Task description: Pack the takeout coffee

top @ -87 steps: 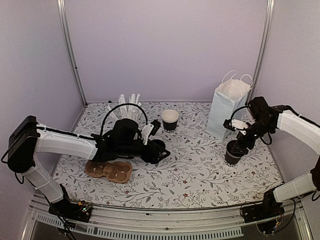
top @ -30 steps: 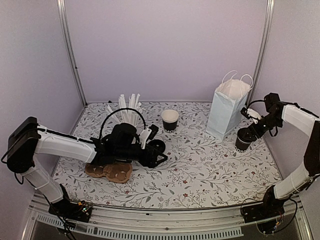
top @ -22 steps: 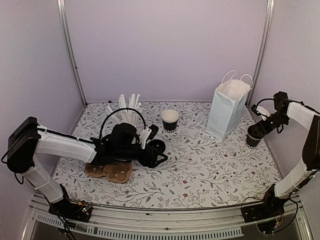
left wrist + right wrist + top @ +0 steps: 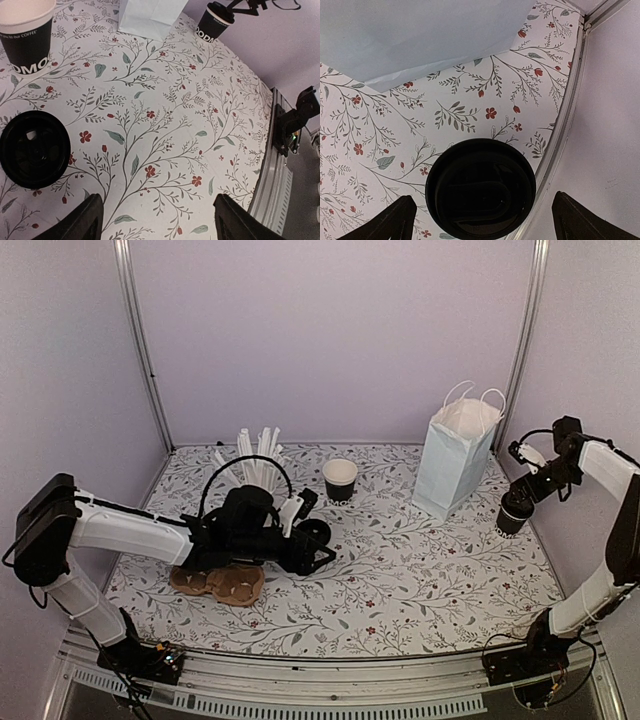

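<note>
One takeout coffee [image 4: 513, 516], a black cup with a black lid on it, stands on the table right of the pale blue bag [image 4: 455, 458]. My right gripper [image 4: 522, 500] hangs just over it, open, its jaws wide on either side of the lid [image 4: 480, 187] without touching. The other takeout coffee [image 4: 340, 480] stands lidless at the back middle, its cream inside showing [image 4: 25, 35]. My left gripper [image 4: 160, 220] is open and holds nothing, low over the cloth. A loose black lid [image 4: 34, 149] lies just behind it.
A white cup of straws [image 4: 255, 462] stands at the back left. A brown cardboard cup carrier [image 4: 218, 582] lies near the front left, under my left arm. The metal side rail [image 4: 570, 115] runs close by the lidded cup. The bag's wall [image 4: 420, 40] is just behind it.
My right arm carried the lidded cup to the right, past the bag toward the side rail, set it down and opened its jaws. The left arm has not moved.
</note>
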